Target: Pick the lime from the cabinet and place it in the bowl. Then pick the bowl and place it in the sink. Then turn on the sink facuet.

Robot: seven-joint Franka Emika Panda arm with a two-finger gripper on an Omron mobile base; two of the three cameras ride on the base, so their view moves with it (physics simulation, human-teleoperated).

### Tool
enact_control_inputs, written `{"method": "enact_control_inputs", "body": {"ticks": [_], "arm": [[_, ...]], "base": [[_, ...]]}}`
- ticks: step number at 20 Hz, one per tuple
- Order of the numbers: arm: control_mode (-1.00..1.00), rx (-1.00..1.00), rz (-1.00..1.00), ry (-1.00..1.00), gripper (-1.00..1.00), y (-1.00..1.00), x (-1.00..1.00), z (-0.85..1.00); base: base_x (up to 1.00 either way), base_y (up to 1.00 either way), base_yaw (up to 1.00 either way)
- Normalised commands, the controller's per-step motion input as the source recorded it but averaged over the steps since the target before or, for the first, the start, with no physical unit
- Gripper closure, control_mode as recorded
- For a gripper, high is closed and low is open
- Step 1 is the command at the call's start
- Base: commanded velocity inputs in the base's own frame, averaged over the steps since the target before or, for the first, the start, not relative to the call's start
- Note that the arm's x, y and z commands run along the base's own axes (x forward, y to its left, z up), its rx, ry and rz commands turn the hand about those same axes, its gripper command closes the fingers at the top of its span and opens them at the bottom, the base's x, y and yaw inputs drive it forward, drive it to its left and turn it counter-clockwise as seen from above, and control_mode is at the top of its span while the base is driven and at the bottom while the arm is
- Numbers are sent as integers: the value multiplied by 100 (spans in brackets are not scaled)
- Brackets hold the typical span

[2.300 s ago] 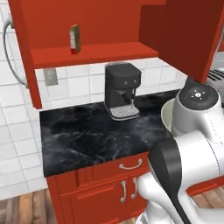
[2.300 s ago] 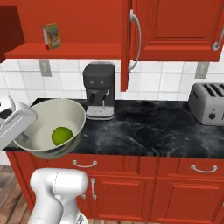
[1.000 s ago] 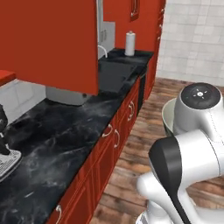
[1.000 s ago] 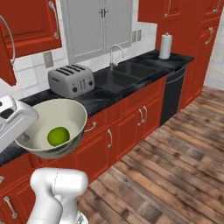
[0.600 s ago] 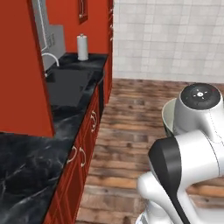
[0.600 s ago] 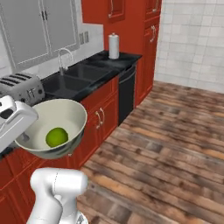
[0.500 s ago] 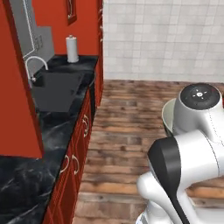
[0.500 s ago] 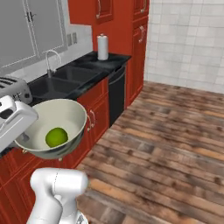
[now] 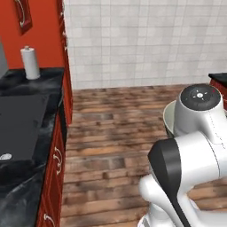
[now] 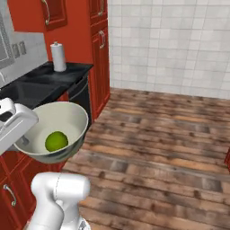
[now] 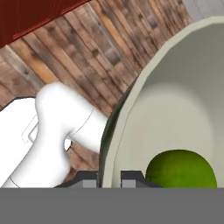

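You've got the gripper clamped on the bowl rim, lime inside at lower left of the right base view; sink sits far left.

Both base views look forward over the wood floor; the hand view sits close against the bowl.

Wide bare wooden floor stretches ahead to the tiled wall, nothing standing on it. Along one side run the red base cabinets and black countertop, where a paper towel roll stands upright beyond the open sink basin.
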Motion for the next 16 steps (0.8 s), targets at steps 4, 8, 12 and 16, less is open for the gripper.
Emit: {"method": "enact_control_inputs", "body": {"ticks": [4,8,12,16], "arm": [[100,0,0,0,100,0,0,0],[100,0,0,0,100,0,0,0],[100,0,0,0,100,0,0,0],[100,0,0,0,100,0,0,0]], "base": [[100,-24,-33],[100,-27,-33],[100,-22,-31],[88,-4,-13]]}}
